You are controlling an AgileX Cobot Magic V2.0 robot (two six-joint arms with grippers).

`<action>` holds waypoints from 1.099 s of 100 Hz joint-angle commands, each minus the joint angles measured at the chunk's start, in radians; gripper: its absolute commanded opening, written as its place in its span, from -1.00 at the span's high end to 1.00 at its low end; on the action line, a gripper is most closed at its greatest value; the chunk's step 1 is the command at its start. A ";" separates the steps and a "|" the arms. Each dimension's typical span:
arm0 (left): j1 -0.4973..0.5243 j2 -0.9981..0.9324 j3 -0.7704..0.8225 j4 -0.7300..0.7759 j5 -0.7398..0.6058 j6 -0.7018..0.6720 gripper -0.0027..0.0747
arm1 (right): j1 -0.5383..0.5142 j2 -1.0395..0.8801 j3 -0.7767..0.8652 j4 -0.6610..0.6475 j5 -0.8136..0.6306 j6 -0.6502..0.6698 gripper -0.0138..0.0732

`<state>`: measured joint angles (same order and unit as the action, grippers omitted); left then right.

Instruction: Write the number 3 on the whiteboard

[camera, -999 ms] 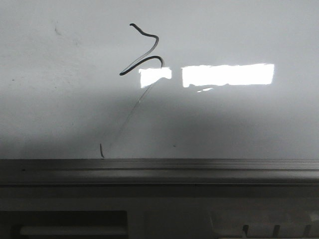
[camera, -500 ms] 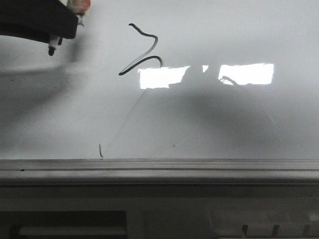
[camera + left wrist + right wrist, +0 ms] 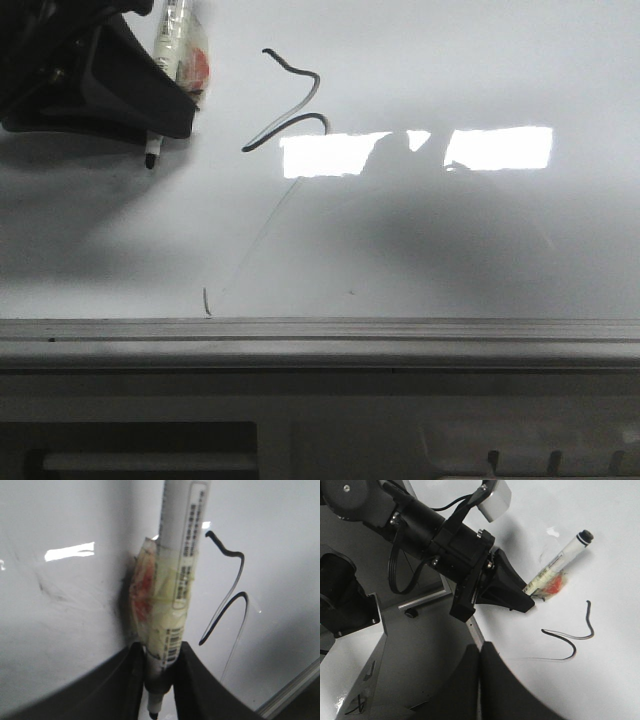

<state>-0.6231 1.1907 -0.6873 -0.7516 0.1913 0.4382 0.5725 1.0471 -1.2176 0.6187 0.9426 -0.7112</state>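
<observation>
- The whiteboard fills most of the front view: glossy white, with a grey metal edge strip along its near side and a bright rectangular light reflection broken by a dark shadow.
- The number 3 sits in the upper middle of the board in the front view, a thin black squiggle with two bends. A faint thin tail trails from it down toward the edge strip and ends in a short dark tick just above the strip.
- The left gripper is at the upper left of the front view, to the left of the number 3 and apart from it. Its black fingers are pinched on a white marker.
- The marker has a printed label and a wad of yellowish tape with a red patch wrapped round its barrel. Its dark tip pokes out past the fingers and points toward the near side of the board; whether the tip touches the surface is hard to tell from these views.
- In the right wrist view the left arm reaches over the board's edge, with the marker lying close to the squiggle.
- The right gripper shows only as two dark finger shapes that seem pressed together, with nothing visible between them.
</observation>
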 commanded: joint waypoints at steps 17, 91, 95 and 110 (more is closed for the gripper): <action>0.004 0.014 -0.021 0.015 -0.113 -0.003 0.17 | -0.008 -0.019 -0.024 0.030 -0.043 0.001 0.80; 0.004 -0.640 0.128 0.173 -0.112 -0.003 0.11 | -0.035 -0.597 0.560 -0.230 -0.626 0.004 0.80; 0.004 -0.707 0.160 0.195 -0.111 -0.003 0.27 | -0.041 -0.659 0.640 -0.230 -0.692 0.004 0.80; 0.004 -0.912 0.270 0.231 -0.111 -0.003 0.91 | -0.044 -0.845 0.876 -0.230 -0.844 0.004 0.80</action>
<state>-0.6200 0.3650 -0.4409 -0.5362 0.1358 0.4382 0.5355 0.2770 -0.4207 0.3914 0.2668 -0.7091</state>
